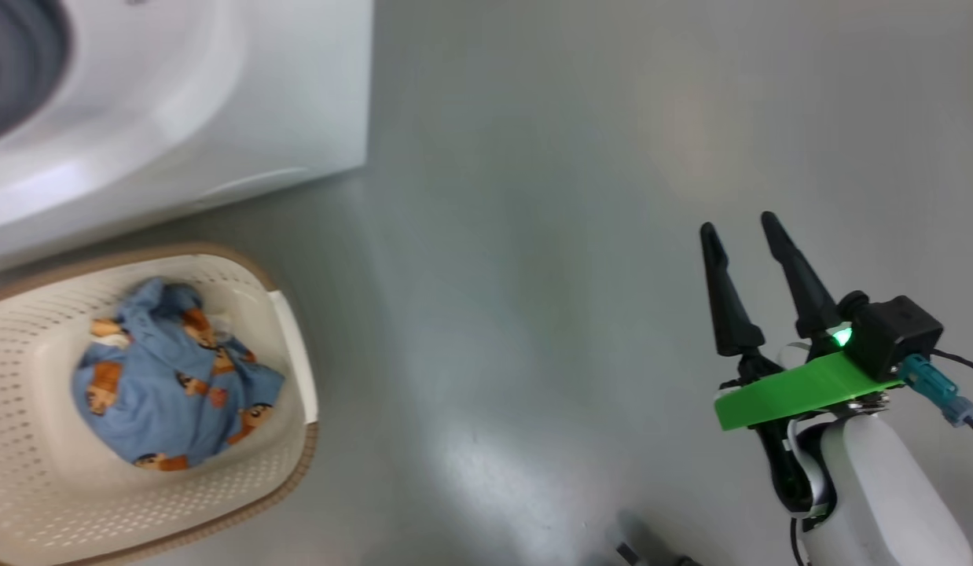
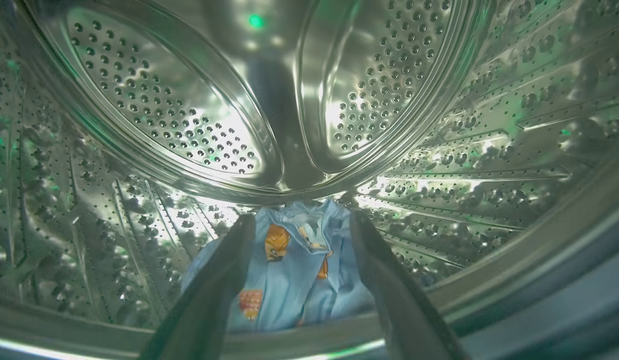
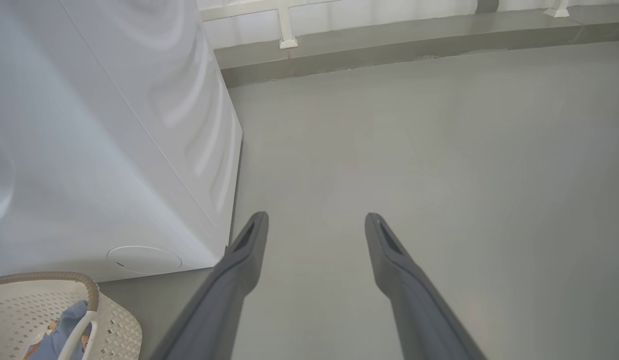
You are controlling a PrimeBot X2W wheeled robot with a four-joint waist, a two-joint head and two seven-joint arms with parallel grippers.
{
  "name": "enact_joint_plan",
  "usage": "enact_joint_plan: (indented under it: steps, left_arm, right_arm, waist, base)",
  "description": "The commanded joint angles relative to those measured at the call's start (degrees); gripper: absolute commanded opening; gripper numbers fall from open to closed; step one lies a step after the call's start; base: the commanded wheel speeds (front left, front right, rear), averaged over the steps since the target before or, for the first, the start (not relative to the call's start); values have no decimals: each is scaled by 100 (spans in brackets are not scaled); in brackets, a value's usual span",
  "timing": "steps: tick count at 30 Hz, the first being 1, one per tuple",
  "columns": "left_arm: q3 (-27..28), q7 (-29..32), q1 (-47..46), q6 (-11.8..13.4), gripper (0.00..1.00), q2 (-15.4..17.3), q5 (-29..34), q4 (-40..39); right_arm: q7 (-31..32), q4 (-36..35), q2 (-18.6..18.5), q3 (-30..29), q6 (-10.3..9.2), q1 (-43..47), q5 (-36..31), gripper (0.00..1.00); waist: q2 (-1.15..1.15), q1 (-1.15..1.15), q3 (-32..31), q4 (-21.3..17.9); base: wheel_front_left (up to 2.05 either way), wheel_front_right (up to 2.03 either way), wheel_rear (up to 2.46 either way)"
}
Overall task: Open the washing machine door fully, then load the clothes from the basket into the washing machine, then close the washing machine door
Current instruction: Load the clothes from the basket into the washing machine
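In the left wrist view my left gripper [image 2: 302, 222] is inside the steel perforated drum [image 2: 164, 110], open. A light blue piece of the clothes [image 2: 294, 280] lies on the drum floor between and beyond its fingers. The white washing machine [image 1: 219, 102] fills the head view's upper left; its door is out of view. Below it stands the cream basket [image 1: 294, 472] holding a blue bundle of clothes [image 1: 172, 385] with orange-brown figures. My right gripper [image 1: 742, 224] hangs open over bare floor, well right of the basket. It appears again in its own view [image 3: 317, 217], beside the machine's side panel [image 3: 114, 150].
Grey floor [image 1: 534, 236] stretches between the basket and my right arm. The right wrist view shows a low ledge and white frame legs [image 3: 288, 40] along the far wall, and the basket's corner [image 3: 114, 325] at the lower left. The grey-blue gasket [image 2: 564, 300] rims the drum mouth.
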Motion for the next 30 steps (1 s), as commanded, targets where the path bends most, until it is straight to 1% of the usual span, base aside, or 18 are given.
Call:
enact_joint_plan:
  steps: [1, 5, 9, 16, 23, 27, 30]
  left_arm:
    - [113, -85, 261, 17, 100, 183, -74, -162]
    - [221, -213, 781, 50, 100, -87, -230, -307]
    - [335, -269, 1506, 97, 100, -350, -295, -696]
    - [491, -277, 3344, 105, 100, -1006, -95, -2158]
    - [243, -278, 4898, 8, 100, -1613, 391, -3248]
    - [138, -278, 5444, -129, 100, -1795, 539, -3450]
    - [119, -278, 5648, -161, 100, -1857, 597, -3487]
  right_arm:
    - [-69, -98, -62, 36, 25, 179, -62, 100]
    - [-69, -96, -93, -47, 25, 306, -162, 100]
    - [-69, -40, -116, -105, 25, 484, -235, 100]
    - [-14, -13, -152, -183, 25, 880, -368, 100]
    - [171, -208, -176, -285, 25, 1272, -539, 100]
    - [313, -422, -184, -329, 25, 1511, -655, 100]
    - [390, -563, -178, -334, 25, 1620, -697, 100]
  waist:
    - [0, 0, -308, 267]
    - [0, 0, -634, 455]
    - [0, 0, -1023, 619]
    - [0, 0, -1803, 795]
    - [0, 0, -2468, 949]
    - [0, 0, -2776, 1043]
    - [0, 0, -2918, 1070]
  base:
    - [0, 0, 0]
    - [0, 0, 0]
    - [0, 0, 0]
    - [0, 0, 0]
    - [0, 0, 0]
    - [0, 0, 0]
    - [0, 0, 0]
